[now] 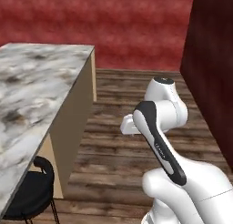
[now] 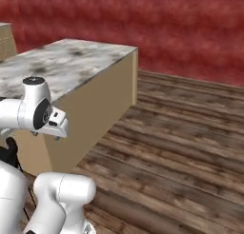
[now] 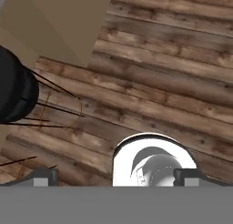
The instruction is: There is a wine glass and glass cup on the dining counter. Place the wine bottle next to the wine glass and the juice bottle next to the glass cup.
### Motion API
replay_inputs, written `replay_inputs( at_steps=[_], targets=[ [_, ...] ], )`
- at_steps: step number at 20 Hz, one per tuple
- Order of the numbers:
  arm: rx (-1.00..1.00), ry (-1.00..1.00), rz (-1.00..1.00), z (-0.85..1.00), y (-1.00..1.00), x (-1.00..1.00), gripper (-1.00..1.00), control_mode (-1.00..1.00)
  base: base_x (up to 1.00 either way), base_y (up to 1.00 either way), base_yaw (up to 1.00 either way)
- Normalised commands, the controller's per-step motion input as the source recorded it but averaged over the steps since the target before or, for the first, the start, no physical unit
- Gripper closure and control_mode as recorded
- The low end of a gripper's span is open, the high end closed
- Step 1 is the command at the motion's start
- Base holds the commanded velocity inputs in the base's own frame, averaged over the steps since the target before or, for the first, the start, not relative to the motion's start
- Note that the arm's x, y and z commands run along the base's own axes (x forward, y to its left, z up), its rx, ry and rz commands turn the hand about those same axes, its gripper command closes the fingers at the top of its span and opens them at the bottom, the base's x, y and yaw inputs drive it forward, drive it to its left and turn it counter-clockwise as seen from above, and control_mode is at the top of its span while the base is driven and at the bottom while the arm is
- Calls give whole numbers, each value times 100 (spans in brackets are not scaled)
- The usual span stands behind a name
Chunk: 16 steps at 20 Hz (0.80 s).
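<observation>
**Colleague:** What did you have on screen at that moment?

**Me:** From the left base view I saw the end of the dining counter (image 1: 32, 95), its grey-veined marble top running down the left of the picture, with the beige base below it. A black stool (image 1: 32, 191) stood tucked under its near edge. The arm (image 1: 159, 127) was folded up in the lower right, over the wooden floor (image 1: 118, 173).

**Colleague:** And from the other side?

**Me:** The right base view gave me the same counter corner, marble on top and beige panel facing me, with a red wall (image 2: 143, 24) behind it. The stretch of marble I could see was bare stone. The arm's white links sat at the lower left, in front of the counter's base.

**Colleague:** How was the hand?

**Me:** I had the gripper (image 3: 116, 177) in the hand view, pointed down at the floor planks. Its two dark tips stood far apart at the bottom edge, wide open, with nothing between them. The stool's dark seat and thin legs showed at the left of that view, and the beige counter base at the top left.

**Colleague:** Was it touching anything?

**Me:** No, it hung free above the floor, well apart from the counter top.
</observation>
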Motion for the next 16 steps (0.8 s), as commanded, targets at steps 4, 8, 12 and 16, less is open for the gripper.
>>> replay_inputs(
  at_steps=[4, 8, 12, 16],
  targets=[
    [0, 0, 0, 0, 0, 0, -100, 100, 10, -12, -77],
    [0, 0, 0, 0, 0, 0, -100, 100, 55, -16, -35],
    [0, 0, 0, 0, 0, 0, -100, 100, 80, -16, -9],
    [0, 0, 0, 0, 0, 0, -100, 100, 85, -15, -2]
  ],
)
